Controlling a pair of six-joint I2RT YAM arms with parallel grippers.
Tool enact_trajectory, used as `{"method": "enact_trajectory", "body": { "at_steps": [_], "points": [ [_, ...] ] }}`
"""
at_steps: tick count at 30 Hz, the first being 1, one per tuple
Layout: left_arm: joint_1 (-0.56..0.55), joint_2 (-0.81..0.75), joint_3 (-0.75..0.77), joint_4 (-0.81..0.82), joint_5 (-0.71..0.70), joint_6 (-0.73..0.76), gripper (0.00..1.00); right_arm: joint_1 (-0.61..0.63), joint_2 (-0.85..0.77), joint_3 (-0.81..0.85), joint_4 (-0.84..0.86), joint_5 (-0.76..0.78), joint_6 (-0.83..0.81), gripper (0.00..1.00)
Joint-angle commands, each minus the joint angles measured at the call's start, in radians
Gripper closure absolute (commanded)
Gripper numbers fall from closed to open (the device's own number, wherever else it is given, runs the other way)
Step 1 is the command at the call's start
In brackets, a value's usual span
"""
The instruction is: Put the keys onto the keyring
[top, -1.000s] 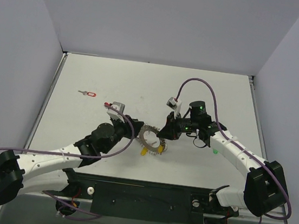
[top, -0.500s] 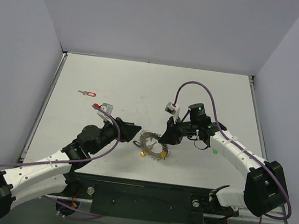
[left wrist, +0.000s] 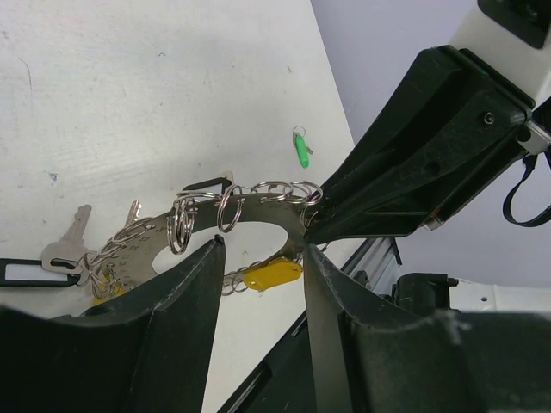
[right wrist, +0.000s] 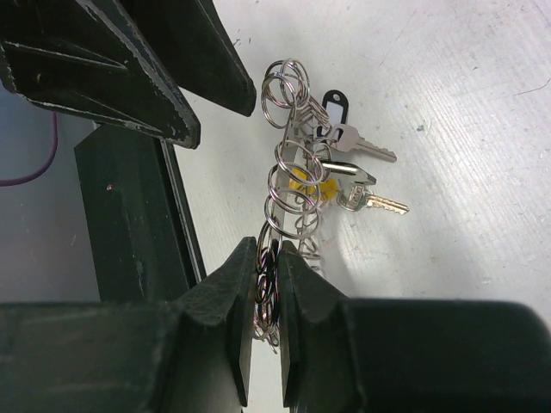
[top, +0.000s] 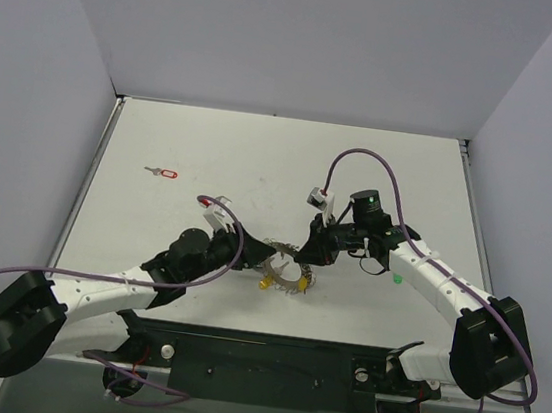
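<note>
The keyring (top: 285,266), a flat silvery toothed ring with a yellow piece (top: 266,280), is held up on edge at the table's middle. My right gripper (top: 303,254) is shut on its rim of small rings (right wrist: 269,251). My left gripper (top: 258,253) is open, its fingertips (left wrist: 217,249) just short of the ring plate (left wrist: 258,219) and either side of the yellow piece (left wrist: 271,274). The green key (top: 398,279) lies right of the ring and also shows in the left wrist view (left wrist: 301,153). The red key (top: 163,172) lies far left.
Several silver keys (right wrist: 370,201) and a black tag (right wrist: 331,107) hang from the ring onto the table. Another black tag (left wrist: 30,272) with a key shows in the left wrist view. The black base rail (top: 257,360) runs along the near edge.
The left arm drew back to the left, then came forward again to the ring. The right gripper lowered the ring slightly and stayed shut on it.
</note>
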Motion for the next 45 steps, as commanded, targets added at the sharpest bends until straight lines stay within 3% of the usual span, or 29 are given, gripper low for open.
{"method": "enact_trajectory", "body": {
  "at_steps": [1,23,28,37,45],
  "points": [
    [-0.002,0.013,0.048,0.065,-0.015,-0.030,0.50,-0.005,-0.004,0.027,0.040,-0.063,0.011,1.00],
    [-0.011,0.081,0.111,-0.031,-0.129,-0.021,0.61,-0.005,-0.006,0.026,0.040,-0.071,0.020,1.00],
    [-0.013,0.096,0.122,-0.045,-0.119,-0.015,0.71,-0.007,-0.004,0.026,0.040,-0.071,0.020,1.00],
    [-0.011,0.104,0.147,-0.070,-0.092,0.013,0.98,-0.005,-0.006,0.024,0.040,-0.072,0.018,1.00],
    [-0.047,0.073,0.186,-0.131,-0.058,0.284,1.00,-0.016,-0.015,0.047,-0.066,-0.059,-0.084,1.00]
  ]
}}
